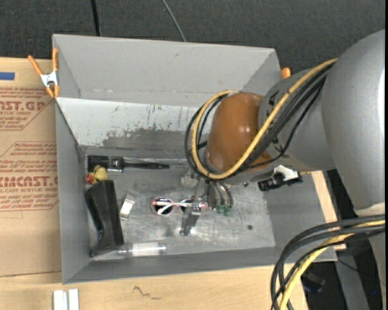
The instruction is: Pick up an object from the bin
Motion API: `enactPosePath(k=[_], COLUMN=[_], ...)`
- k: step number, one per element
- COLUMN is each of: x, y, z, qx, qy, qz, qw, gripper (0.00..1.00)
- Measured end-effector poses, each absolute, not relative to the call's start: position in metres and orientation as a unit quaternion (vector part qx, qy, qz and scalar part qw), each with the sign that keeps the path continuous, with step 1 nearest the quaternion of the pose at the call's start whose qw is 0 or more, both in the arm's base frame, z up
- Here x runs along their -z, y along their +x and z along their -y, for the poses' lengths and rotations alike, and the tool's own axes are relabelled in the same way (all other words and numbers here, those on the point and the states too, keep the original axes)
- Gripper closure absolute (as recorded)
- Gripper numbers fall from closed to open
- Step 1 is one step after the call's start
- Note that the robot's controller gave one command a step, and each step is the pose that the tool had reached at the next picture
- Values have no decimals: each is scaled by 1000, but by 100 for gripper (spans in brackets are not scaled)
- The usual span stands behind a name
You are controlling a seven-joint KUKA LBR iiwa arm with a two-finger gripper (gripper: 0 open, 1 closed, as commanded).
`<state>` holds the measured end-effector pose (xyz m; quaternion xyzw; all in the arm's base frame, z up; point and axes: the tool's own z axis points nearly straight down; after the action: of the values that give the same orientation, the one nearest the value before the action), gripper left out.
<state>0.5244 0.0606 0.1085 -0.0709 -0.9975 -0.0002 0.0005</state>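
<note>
My gripper (204,192) hangs low in the middle of the bin, just under the arm's orange cover. Right below and to its left lies a pair of red-and-white glasses (170,206), one temple (189,222) pointing toward the front wall. The gripper is over the right end of the glasses; whether it touches them is hidden. The small green bits on the gripper's right are fittings on its own hoses.
A black flat case (103,216) lies along the left wall, with a small white clip (126,206) beside it. A clear tube (140,250) rests at the front wall. At the back left lies a black-handled tool (140,165), next to a yellow-and-red piece (97,174).
</note>
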Motion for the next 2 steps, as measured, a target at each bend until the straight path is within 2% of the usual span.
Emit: enactPosePath(k=[1, 2], x=[-77, -74], y=[512, 496], z=[-70, -78], qx=[0, 2], qy=[-120, -152], qz=[993, 988], qw=[-1, -5], gripper=[0, 100])
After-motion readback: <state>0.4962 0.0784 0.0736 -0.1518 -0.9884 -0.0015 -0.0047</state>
